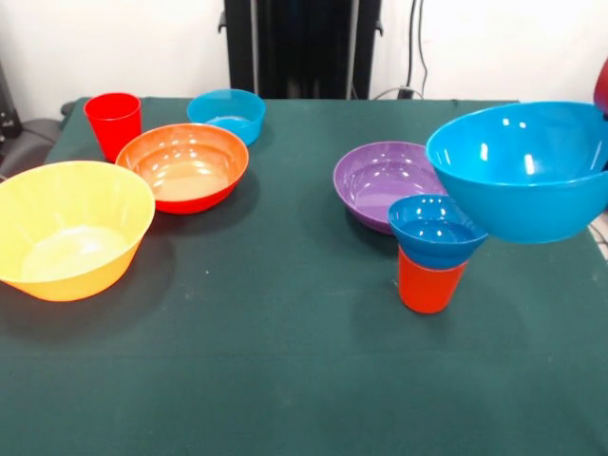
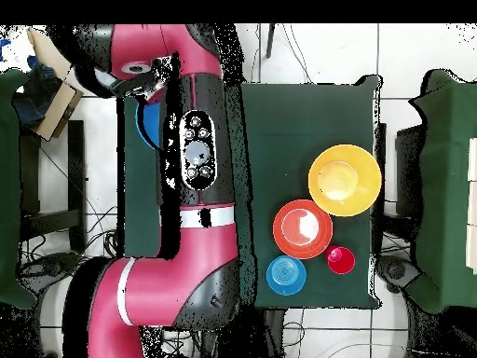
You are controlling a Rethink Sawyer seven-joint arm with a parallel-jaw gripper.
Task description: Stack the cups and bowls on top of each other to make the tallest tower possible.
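A medium blue bowl hangs in the air at the right, above and beside a small blue bowl that sits on an upright orange cup. My gripper holds the medium blue bowl at its rim; in the front view only a red bit of it shows at the right edge. A wide purple bowl stands behind. At the left are a yellow-orange bowl, an orange-red bowl, a small teal bowl and a red cup. The purple cup and small orange bowl are out of view.
The green-covered table has its open room in the middle and along the front. My arm hides one side of the table in the overhead view. The black pedestal stands at the far edge.
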